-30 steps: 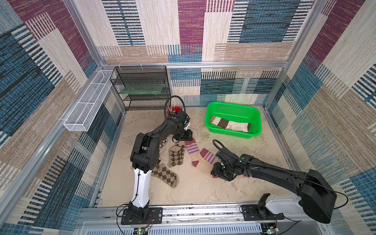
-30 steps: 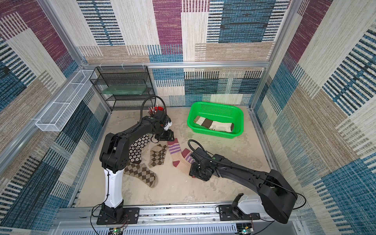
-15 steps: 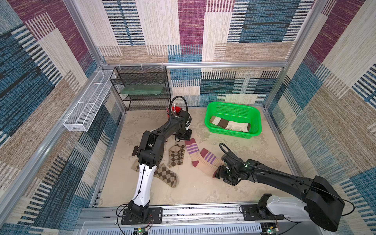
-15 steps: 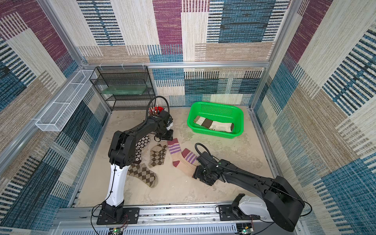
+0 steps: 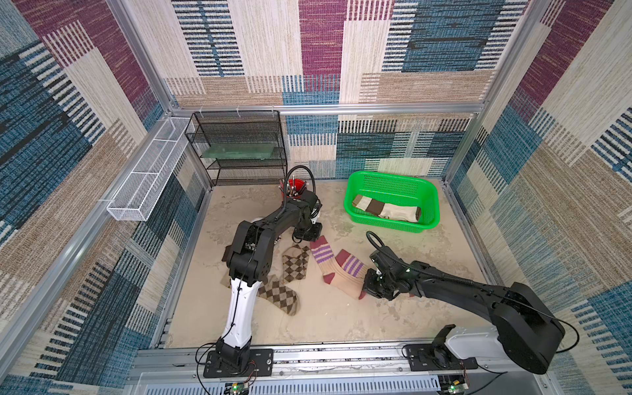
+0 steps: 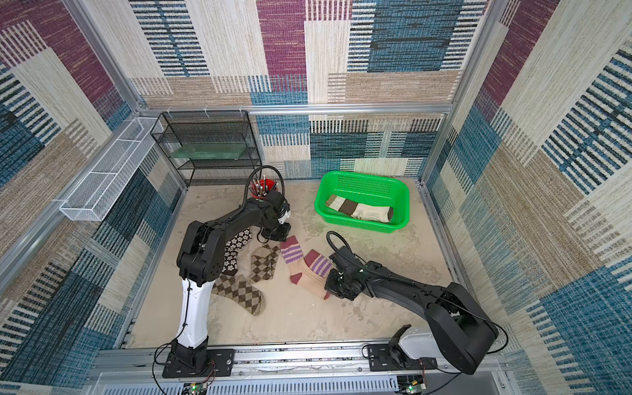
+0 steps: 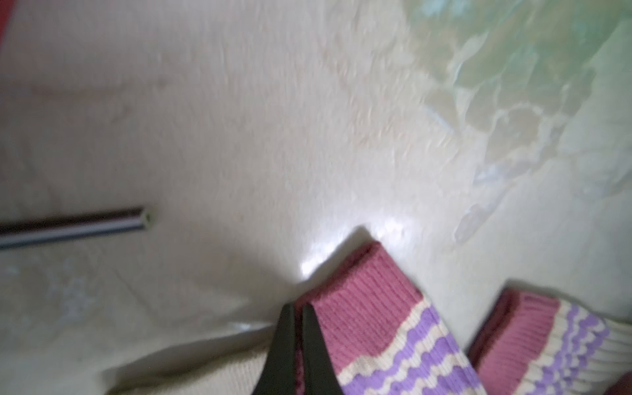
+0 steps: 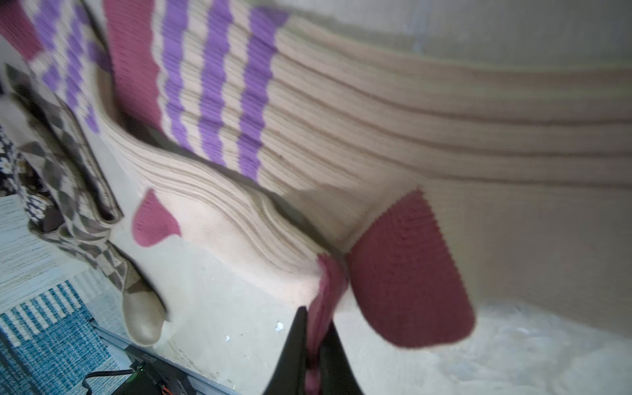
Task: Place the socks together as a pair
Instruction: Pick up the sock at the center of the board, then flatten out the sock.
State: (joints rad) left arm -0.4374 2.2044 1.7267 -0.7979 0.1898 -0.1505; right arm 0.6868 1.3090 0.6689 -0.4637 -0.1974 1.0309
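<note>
Purple-striped sock flat on table, centre, twin overlapping its foot. Just changed: both tools, gaping a second ago, now nipped tight. Left gripper clamped on maroon cuff. Right gripper clamped on maroon toe (same sock, by look of wrist view, though overlap muddles it). Nothing lifted yet. Likely meaning: sock secured both ends, ready to carry onto twin. Argyle socks just beside, apart. Green basket beyond holds cream-brown socks.
</note>
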